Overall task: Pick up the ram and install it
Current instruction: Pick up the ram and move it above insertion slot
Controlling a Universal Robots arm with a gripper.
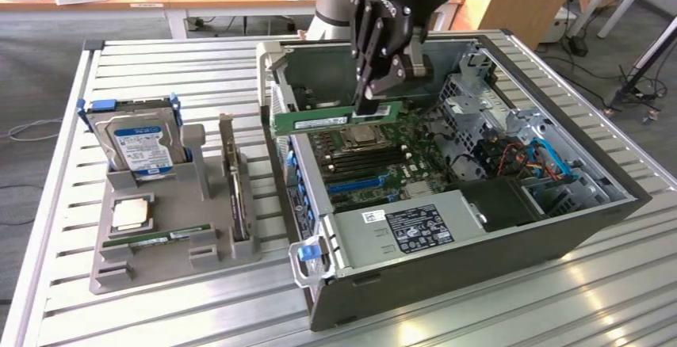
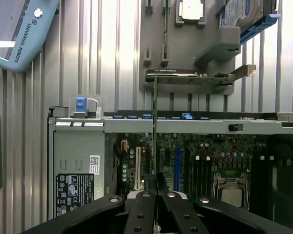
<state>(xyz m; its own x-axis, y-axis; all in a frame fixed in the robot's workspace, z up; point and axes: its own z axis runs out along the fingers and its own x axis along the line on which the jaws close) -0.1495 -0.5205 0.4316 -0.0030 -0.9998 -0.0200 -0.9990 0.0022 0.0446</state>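
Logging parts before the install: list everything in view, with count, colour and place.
ram: one, green, held above the open computer case
spare ram stick: one, green, lying in the tray
hard drive: one, silver with blue label, standing in the tray
CPU chip: one, silver, flat on the tray
expansion card: one, dark, on edge in the tray
tray: one, grey, exterior view's left
computer case: one, dark grey, exterior view's right
table: one, silver, slatted, under everything
gripper: one, black, shut on the ram
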